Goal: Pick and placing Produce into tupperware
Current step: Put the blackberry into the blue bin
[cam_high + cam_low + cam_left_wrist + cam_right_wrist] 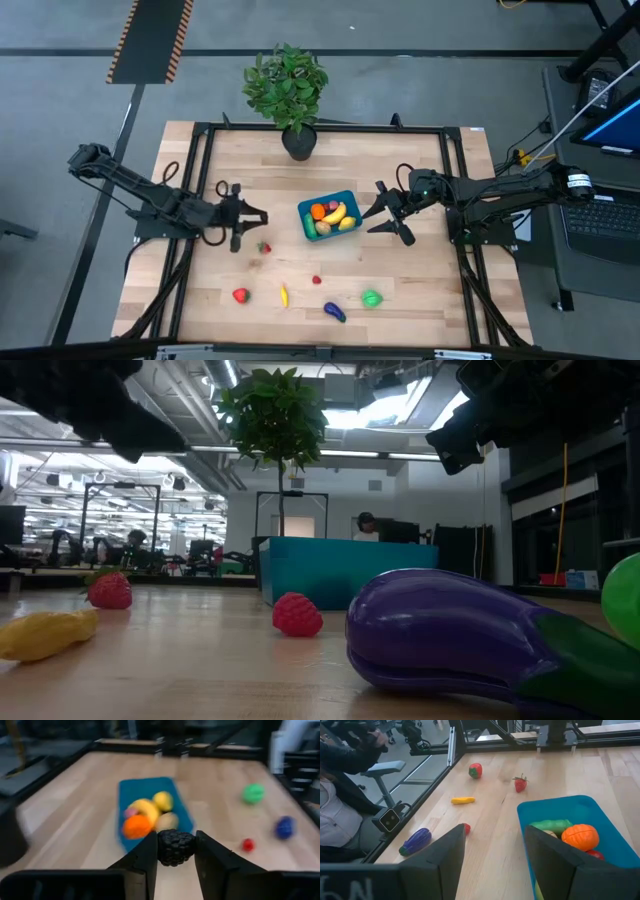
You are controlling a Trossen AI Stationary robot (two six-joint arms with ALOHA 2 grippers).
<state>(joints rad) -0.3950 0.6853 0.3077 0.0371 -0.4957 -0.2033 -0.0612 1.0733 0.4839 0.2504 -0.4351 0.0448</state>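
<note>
While the left gripper (250, 228) hung over the wooden table (420, 290) to the left of the teal tupperware (329, 216), its fingers (145, 862) were clamped on a small, dark, bumpy berry-like toy (176, 847), something only the left wrist view made plain; from overhead that piece could not be made out at all. Across the container, the right gripper (390, 214) hovered just beside the tub's right edge with its jaws apart and nothing between them, as the right wrist view showed. From above, the tupperware sat near the middle of the table, in front of a potted plant (288, 90), already holding a banana (338, 214), an orange piece (318, 211) and some green and red ones. Loose produce lay nearer the front edge: a strawberry (265, 247) just in front of the left gripper's fingertips, a small red berry (317, 280), a red piece (240, 295), a yellow piece (284, 296), a purple eggplant (334, 312) and a green piece (371, 298). At table height the eggplant filled the foreground, the red berry sat before the tub's wall, and the room stretched out behind. Only the right wrist view caught a seated person (340, 785) off the table's side.
</note>
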